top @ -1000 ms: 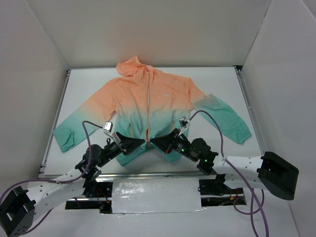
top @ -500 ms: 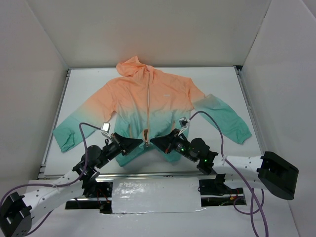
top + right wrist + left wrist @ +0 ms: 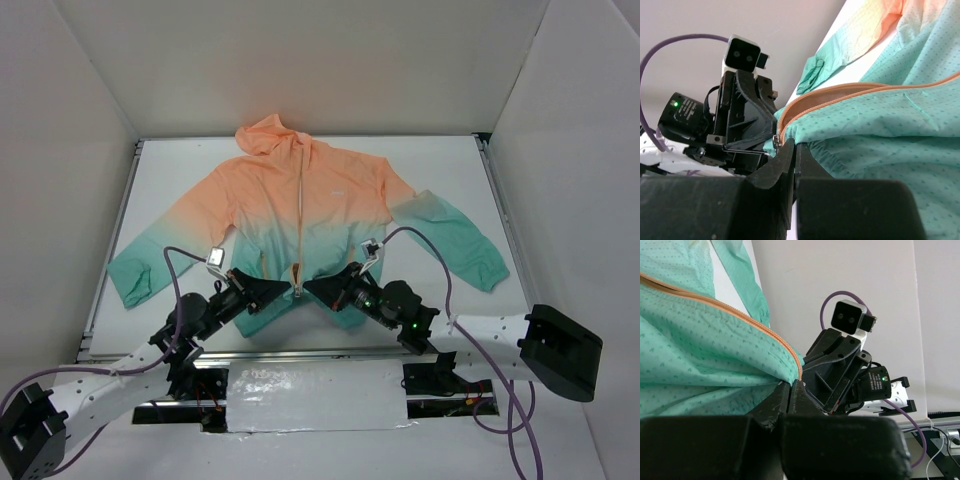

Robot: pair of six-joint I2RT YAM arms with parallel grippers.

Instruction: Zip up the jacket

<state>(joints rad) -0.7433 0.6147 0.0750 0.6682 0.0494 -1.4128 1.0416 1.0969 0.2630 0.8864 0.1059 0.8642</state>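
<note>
Limp, slippery thin orange-to-teal hooded jacket [image 3: 335,200]; left fingers [image 3: 776,401] and right fingers [image 3: 781,159] pinch its hem beside the zipper [image 3: 299,200], lower centre.

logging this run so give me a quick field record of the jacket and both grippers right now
jacket: flat on the white table, front up, hood away from the arms
zipper: runs hood to hem; orange tape edge shows near the hem
left gripper: shut on the hem, left of the zipper's bottom end
right gripper: shut on the hem, right of it
gripper tips: nearly meeting
</note>
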